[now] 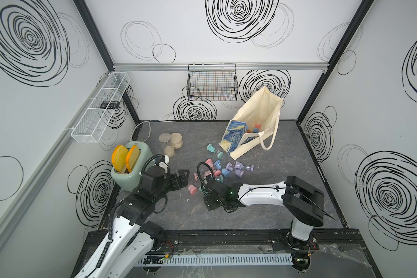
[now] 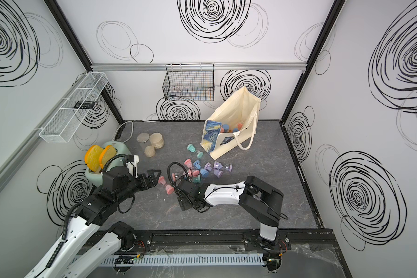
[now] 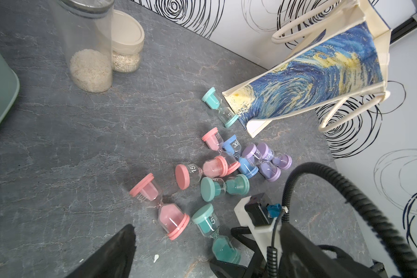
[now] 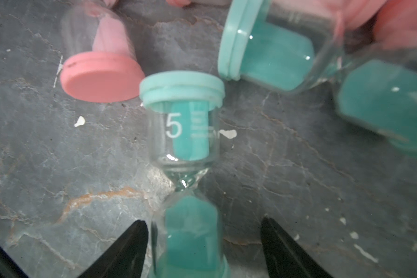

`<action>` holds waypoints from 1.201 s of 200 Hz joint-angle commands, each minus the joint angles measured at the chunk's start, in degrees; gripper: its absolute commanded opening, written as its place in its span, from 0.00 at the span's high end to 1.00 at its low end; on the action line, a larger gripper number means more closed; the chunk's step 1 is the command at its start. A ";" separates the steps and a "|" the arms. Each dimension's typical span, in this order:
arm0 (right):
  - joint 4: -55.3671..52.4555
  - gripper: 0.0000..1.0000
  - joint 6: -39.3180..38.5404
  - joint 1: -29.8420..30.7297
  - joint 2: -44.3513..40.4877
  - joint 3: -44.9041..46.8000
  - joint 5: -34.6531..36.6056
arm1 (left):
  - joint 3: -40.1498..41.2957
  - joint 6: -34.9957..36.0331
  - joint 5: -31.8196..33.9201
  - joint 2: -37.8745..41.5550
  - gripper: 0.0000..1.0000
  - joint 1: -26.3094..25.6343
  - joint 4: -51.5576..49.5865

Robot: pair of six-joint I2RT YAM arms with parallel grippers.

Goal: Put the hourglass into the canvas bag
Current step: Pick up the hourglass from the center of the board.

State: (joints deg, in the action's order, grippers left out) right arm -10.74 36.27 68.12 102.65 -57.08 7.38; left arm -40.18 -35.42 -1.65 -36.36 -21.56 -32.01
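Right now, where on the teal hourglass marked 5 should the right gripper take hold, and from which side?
Probably grip the teal hourglass marked 5 on its sand-filled bulb, not the thin neck. It lies flat and a pink hourglass crowds the far cap, so come in low from the sand end, as the right gripper does, jaws open astride that bulb.

Numbers showing on the hourglass bulbs

A white 5 is showing on the teal hourglass (image 4: pixel 182 130) (the small print beside it is blurring out). The pink hourglass (image 3: pixel 200 169) is displaying 15 and the blue hourglass (image 3: pixel 238 154) 30, while the purple hourglass (image 3: pixel 261 162) and the second purple hourglass (image 3: pixel 273 156) are each showing 10.
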 commanded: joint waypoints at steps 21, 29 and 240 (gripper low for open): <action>-2.10 0.28 -1.53 1.31 2.45 0.92 0.65 | -0.42 -1.45 0.98 -0.66 0.04 0.56 2.64; -1.93 0.30 -1.64 1.40 2.44 1.18 0.44 | -0.33 -1.57 0.96 -0.57 0.04 0.60 2.85; 1.08 0.60 -3.42 0.81 -6.55 4.45 -1.31 | -4.17 -1.24 0.46 -3.45 0.04 0.71 4.49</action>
State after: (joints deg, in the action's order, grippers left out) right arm -9.06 32.75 69.52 99.48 -53.08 7.84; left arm -41.87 -36.47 -1.48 -39.53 -21.26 -29.85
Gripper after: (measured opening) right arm 0.473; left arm 0.959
